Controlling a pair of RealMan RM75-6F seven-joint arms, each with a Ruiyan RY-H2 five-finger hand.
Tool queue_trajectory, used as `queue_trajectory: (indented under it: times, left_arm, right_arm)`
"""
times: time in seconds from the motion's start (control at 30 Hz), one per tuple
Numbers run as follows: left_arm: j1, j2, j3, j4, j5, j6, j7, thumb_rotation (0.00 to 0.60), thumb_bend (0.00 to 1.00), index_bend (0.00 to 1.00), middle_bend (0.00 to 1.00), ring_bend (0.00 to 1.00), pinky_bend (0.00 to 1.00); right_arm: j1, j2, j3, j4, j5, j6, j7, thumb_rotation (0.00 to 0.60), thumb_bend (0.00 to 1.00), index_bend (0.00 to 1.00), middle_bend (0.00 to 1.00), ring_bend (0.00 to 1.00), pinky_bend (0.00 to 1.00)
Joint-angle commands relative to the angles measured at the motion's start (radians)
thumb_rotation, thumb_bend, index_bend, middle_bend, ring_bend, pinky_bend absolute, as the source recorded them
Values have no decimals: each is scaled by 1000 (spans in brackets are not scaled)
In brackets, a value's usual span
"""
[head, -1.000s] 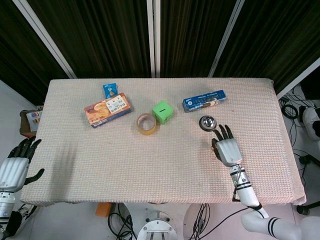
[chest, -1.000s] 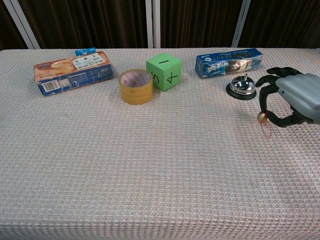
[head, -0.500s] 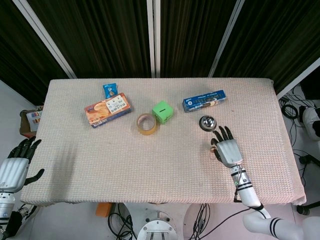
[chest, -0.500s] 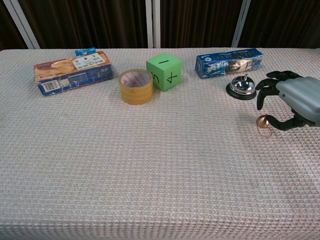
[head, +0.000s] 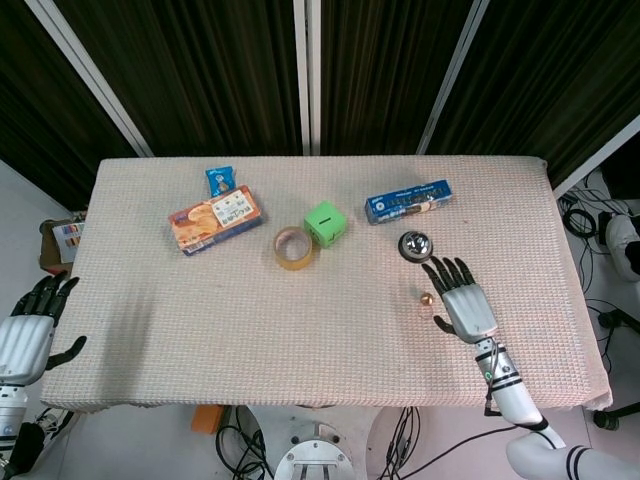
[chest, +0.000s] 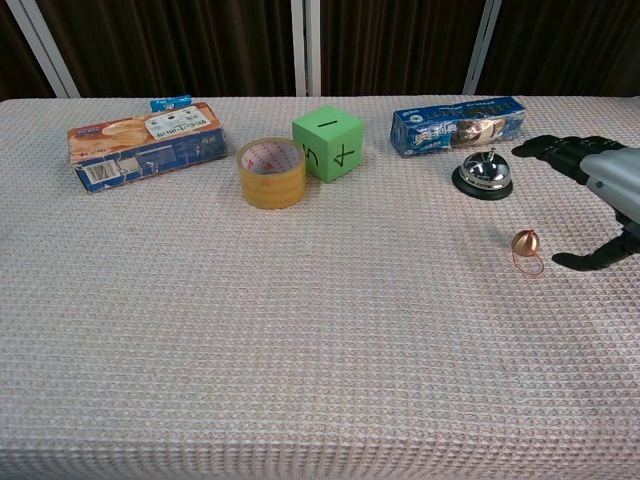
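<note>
Two hands are in my view, and neither holds anything. My right hand (head: 463, 305) sits in the lower right of the head frame with its fingers spread flat above the counter (head: 250, 330). Just left of it, free on the cloth, lies the small gold bell (chest: 525, 241) with its thin red loop; in the chest frame the thumb tip stops short of it. Above the bell stands the silver call bell (chest: 482, 173) on its black base, and behind that the blue biscuit pack (chest: 457, 124). My left hand (head: 27, 330) hangs at the lower left edge of the head frame, off the counter, fingers apart. Toward the upper middle I see the tape roll (chest: 270, 172) beside the green cube (chest: 327, 143), and further left the orange box (chest: 144, 144).
</note>
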Motion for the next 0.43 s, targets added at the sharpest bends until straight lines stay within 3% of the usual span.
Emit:
queue_trajectory:
  times: [0.03, 0.2, 0.43]
  left_arm:
    - [2, 3, -2, -1, 1, 5, -3, 600, 251, 85, 39, 13, 185]
    - [3, 5, 2, -6, 6, 4, 1, 600, 251, 85, 39, 13, 185]
    - [3, 7, 13, -19, 21, 0, 8, 600, 251, 85, 39, 13, 185]
  right_arm:
    - [-117, 193, -77, -208, -40, 140, -87, 600, 81, 0, 0, 0, 0]
    - [-257, 338, -109, -275, -23, 312, -79, 600, 81, 0, 0, 0, 0]
    - [-343, 340, -83, -145, 19, 385, 75, 600, 82, 0, 0, 0, 0]
